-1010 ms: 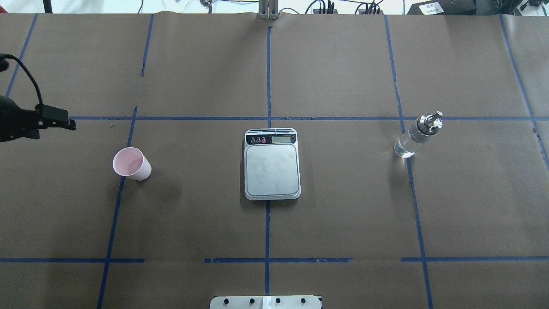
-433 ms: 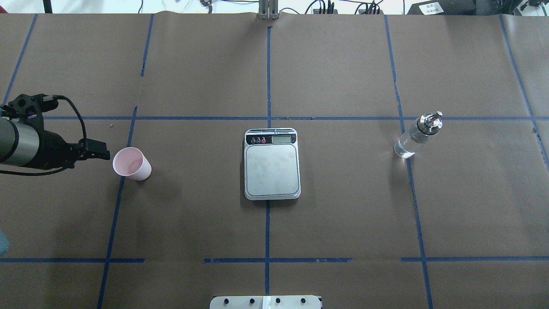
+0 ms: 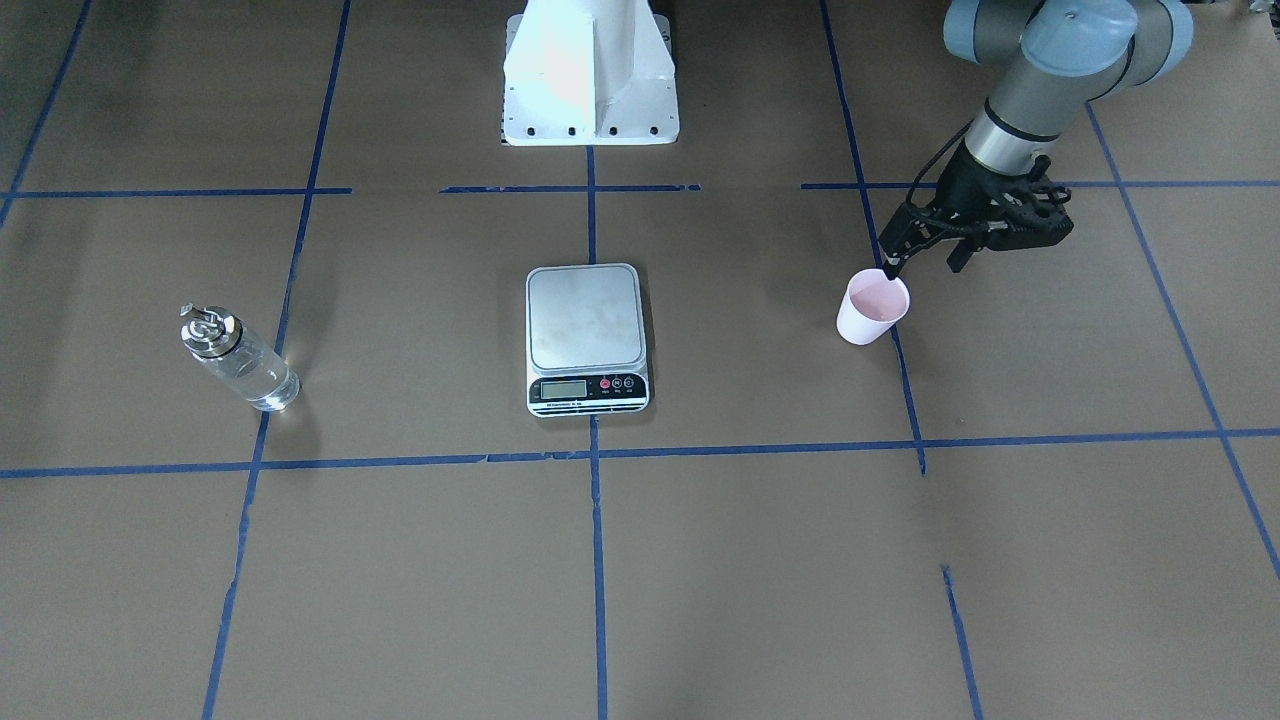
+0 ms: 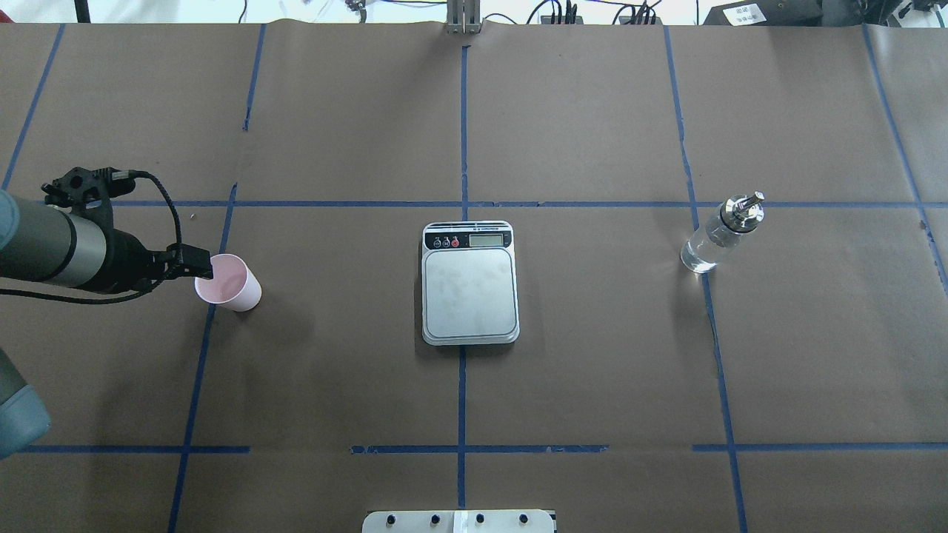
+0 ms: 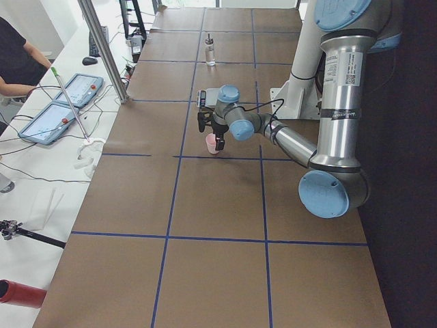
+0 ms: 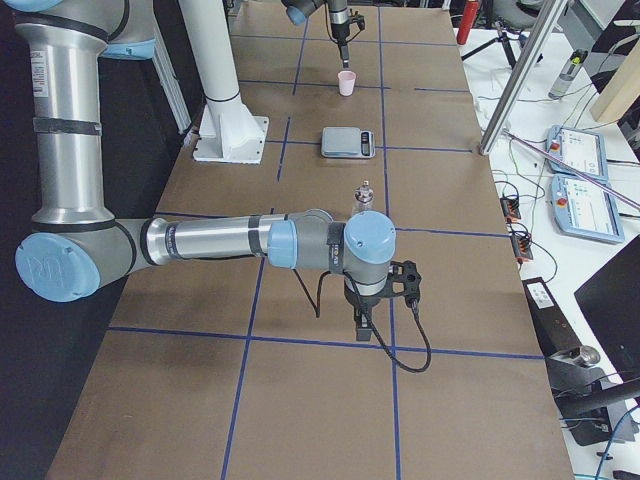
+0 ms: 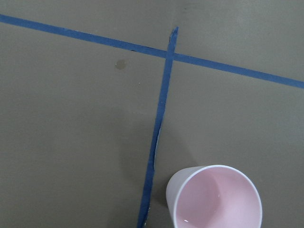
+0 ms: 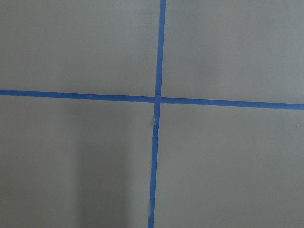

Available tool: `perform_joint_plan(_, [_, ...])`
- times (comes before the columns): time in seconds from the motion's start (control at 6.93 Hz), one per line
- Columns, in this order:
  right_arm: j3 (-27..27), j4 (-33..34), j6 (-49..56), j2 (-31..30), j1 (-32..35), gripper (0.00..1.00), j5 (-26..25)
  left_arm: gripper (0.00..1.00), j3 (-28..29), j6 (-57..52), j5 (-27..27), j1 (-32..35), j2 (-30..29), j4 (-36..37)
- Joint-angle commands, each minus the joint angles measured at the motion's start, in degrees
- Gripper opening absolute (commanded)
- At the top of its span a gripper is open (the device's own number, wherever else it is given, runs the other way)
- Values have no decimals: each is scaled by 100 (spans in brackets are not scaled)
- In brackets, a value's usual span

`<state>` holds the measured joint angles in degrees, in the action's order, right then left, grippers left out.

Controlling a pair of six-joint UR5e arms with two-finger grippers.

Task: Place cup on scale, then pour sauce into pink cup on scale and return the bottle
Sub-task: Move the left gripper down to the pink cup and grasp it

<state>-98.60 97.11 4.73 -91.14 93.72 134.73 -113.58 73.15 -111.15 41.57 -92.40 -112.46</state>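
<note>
left pincer [image 3: 920, 268] spread by cup [image 3: 872, 310] | brown paper table [image 3: 760, 560], blue tape grid [image 3: 596, 452]

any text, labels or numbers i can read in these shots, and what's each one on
None reads clearly.
Display on the scale: no digits legible.
Labels under the scale's buttons: too small to read.
Sticker on the left arm: printed, too small to read.
White label on the black box beyond the table's far edge: blurred.
</note>
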Motion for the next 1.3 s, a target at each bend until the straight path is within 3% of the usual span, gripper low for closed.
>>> perform_joint_plan(0.0, [16,1,2,18,-3,100,1,94,168,-12,93,-26,-164,119])
perform_joint_plan(0.87, [16,10,-7,35,-3,100,10,90,555,-21,85,-157,-340,92])
perform_joint_plan(1.15, [16,10,-15,44,-3,100,18,77,652,-21,85,-281,-375,83])
